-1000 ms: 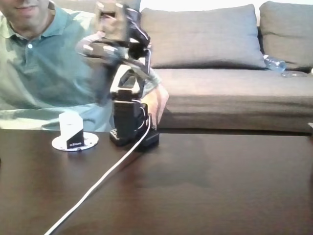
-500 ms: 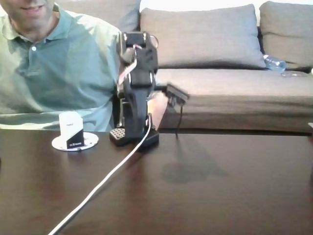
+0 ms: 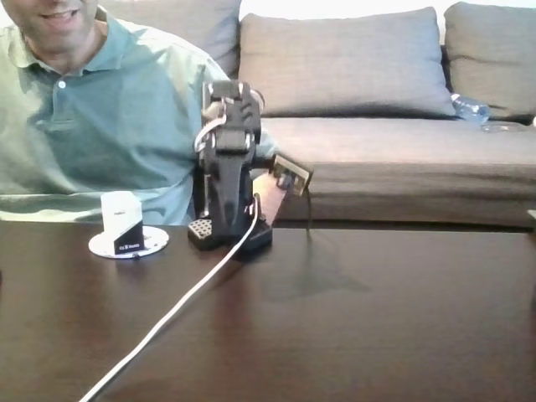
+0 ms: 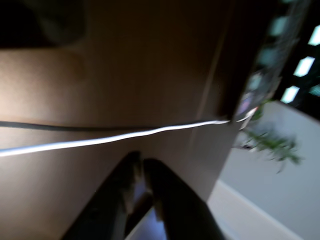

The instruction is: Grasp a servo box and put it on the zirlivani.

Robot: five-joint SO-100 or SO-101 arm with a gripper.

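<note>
Servo box (image 3: 121, 222) is standing upright on the zirlivani (image 3: 128, 242), whose rim is showing around the box's base, toward nine o'clock on the dark bench (image 3: 352, 318) in the fixed view. Just beside it, at three o'clock, the arm's base (image 3: 230, 234) is sitting, with a white cable (image 3: 180, 306) trailing from it toward seven o'clock. The arm (image 3: 228, 159) is standing folded. A person in a green shirt (image 3: 100, 126) is sitting behind, cut off by the frame's top. Open bench is lying from three to six o'clock. In the blurred wrist view the jaws (image 4: 144, 172) are entering from six o'clock, tips nearly pressed together, pinching nothing.
</note>
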